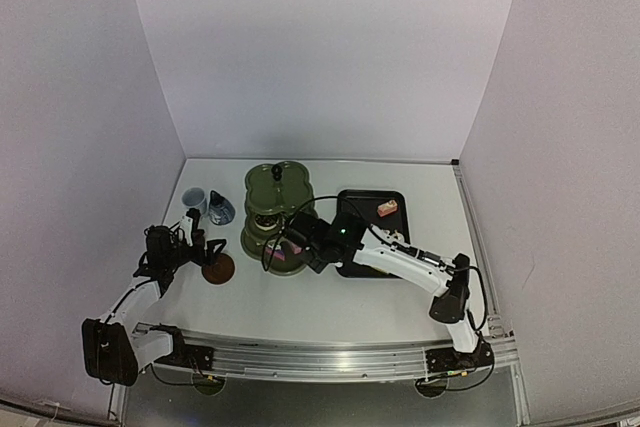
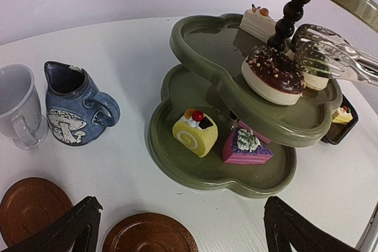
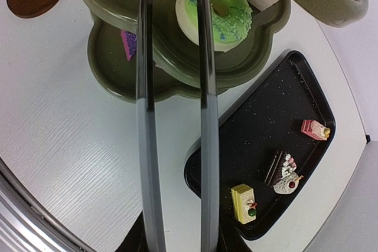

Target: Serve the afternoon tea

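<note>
The olive-green three-tier stand (image 1: 275, 212) stands mid-table. Its lowest tier (image 2: 195, 172) carries a yellow roll (image 2: 195, 133) and a pink slice (image 2: 247, 146). The middle tier bears a chocolate-topped cake (image 2: 273, 75), a green doughnut (image 3: 215, 13) and a white slice (image 2: 258, 23). My right gripper (image 3: 177, 243) is shut on metal tongs (image 3: 144, 116), whose spread tips (image 2: 322, 45) hover over the middle tier beside the chocolate cake. My left gripper (image 2: 183, 202) is open and empty, low over two brown saucers (image 2: 32, 208) (image 2: 150, 234). A pale cup (image 2: 18, 110) and blue pot (image 2: 74, 110) stand left of the stand.
The black tray (image 3: 266, 122) lies right of the stand, with a yellow cake (image 3: 244, 203), a brown cake (image 3: 286, 178) and a pink cake (image 3: 315, 129) on it. White walls enclose the table on three sides.
</note>
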You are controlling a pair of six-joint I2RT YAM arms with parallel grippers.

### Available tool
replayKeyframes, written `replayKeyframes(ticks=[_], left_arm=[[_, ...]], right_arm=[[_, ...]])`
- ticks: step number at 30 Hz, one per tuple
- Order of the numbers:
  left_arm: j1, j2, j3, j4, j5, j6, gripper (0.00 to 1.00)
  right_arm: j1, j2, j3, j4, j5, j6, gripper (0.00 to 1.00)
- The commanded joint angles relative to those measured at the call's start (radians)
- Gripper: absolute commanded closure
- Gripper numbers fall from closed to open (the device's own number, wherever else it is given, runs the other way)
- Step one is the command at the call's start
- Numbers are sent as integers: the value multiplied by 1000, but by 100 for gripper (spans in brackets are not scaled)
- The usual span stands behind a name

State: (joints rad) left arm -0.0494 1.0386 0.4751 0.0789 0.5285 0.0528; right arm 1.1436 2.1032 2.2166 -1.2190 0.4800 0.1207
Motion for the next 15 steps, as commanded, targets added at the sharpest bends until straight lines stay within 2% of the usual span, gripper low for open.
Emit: replayKeyframes(ticks=[1, 6, 15], left_arm=[[3, -15, -1, 13, 7, 12, 3], [3, -14, -1, 12, 8, 12, 3], [4, -16, -1, 13, 8, 12, 3]], right_arm=[[-4, -128, -36, 53, -17, 61, 74], [-3, -180, -102, 88, -64, 59, 74], [-4, -280, -206, 91, -266, 42, 75]])
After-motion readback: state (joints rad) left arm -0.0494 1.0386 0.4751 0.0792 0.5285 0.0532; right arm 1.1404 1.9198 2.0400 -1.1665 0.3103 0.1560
